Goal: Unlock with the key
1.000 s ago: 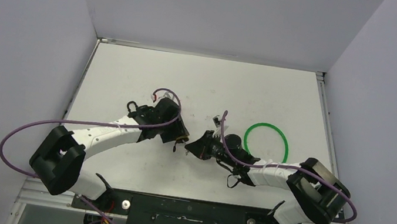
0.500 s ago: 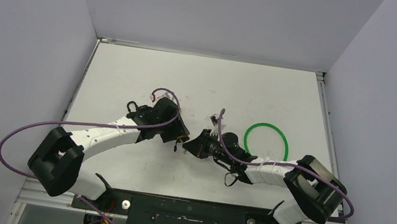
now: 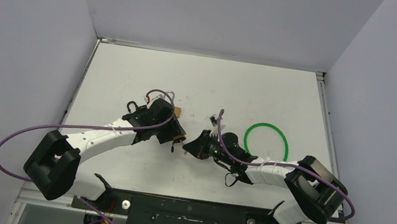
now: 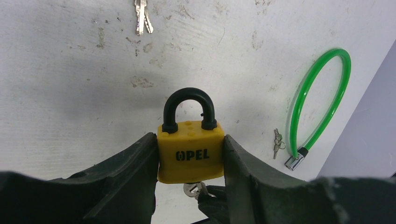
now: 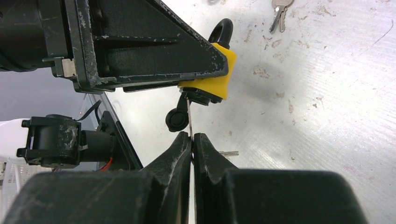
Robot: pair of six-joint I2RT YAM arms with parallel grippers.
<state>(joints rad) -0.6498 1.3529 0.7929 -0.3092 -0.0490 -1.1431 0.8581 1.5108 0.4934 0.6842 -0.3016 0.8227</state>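
Nearest in the right wrist view, the right end effector has its two fingers pressed together on the thin key, which it holds by the lower end, edge-on to this camera. The blade stands upright and its upper end goes into the black keyhole on the underside of the padlock. How deep it sits, I cannot tell. A round black dust cap hangs open just beside the keyhole.

The padlock itself is off the counter. The left end effector is clamped on its yellow body, one finger on each side, and holds it with the shackle away from the camera.

Just beyond the body, the black shackle is down in both holes, so the padlock looks locked.

My judgement of the progress: the picking up of the padlock and the key is done, and the key is brought to the keyhole and probably entered. What is left is to push it fully in if needed, to turn it, and to see the shackle spring free.

Farther on the counter lie things not in use: a small bunch of keys next to a green cable lock, and another pair of keys at the far edge of the left wrist view.
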